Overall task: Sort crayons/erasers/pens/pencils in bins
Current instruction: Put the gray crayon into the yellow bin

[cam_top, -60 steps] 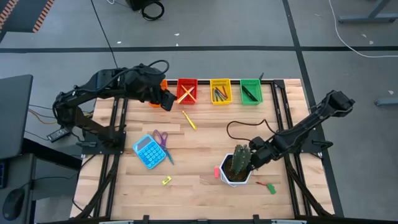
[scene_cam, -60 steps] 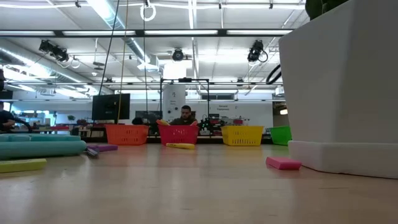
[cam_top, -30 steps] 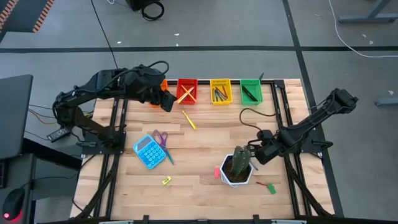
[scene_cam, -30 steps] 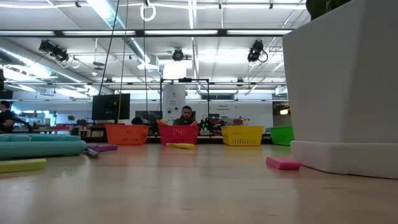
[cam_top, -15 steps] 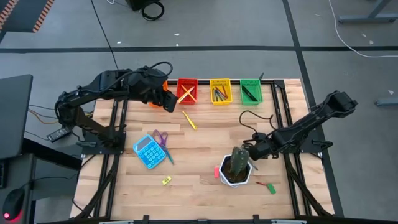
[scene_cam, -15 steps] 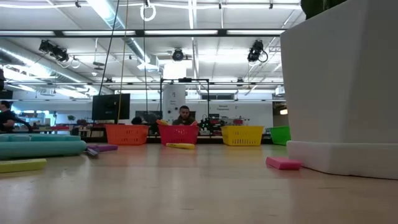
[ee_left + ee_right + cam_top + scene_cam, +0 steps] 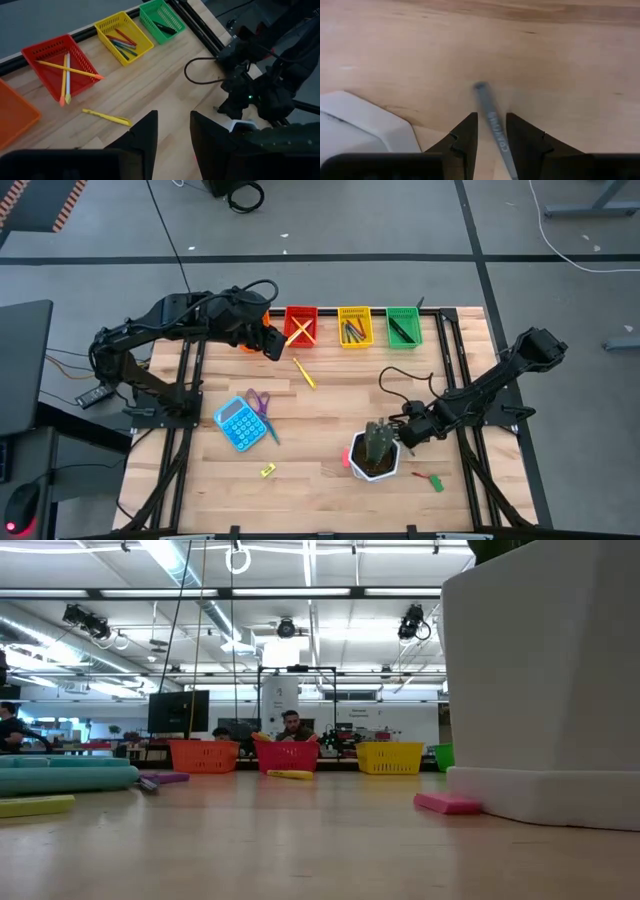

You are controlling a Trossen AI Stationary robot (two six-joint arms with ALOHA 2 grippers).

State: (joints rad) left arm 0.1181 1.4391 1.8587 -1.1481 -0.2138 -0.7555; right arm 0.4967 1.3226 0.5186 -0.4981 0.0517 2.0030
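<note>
The right tool (image 7: 490,131) is poised around a grey pen (image 7: 492,127), fingers only narrowly apart around the shaft. The pen's long axis runs straight out between them, its tip pointing forward over the bench (image 7: 330,405), just beside the white pot (image 7: 372,463) near the right front corner. The left tool (image 7: 172,131), slightly apart and holding nothing, hangs near the orange bin (image 7: 15,115) at the back edge.
</note>
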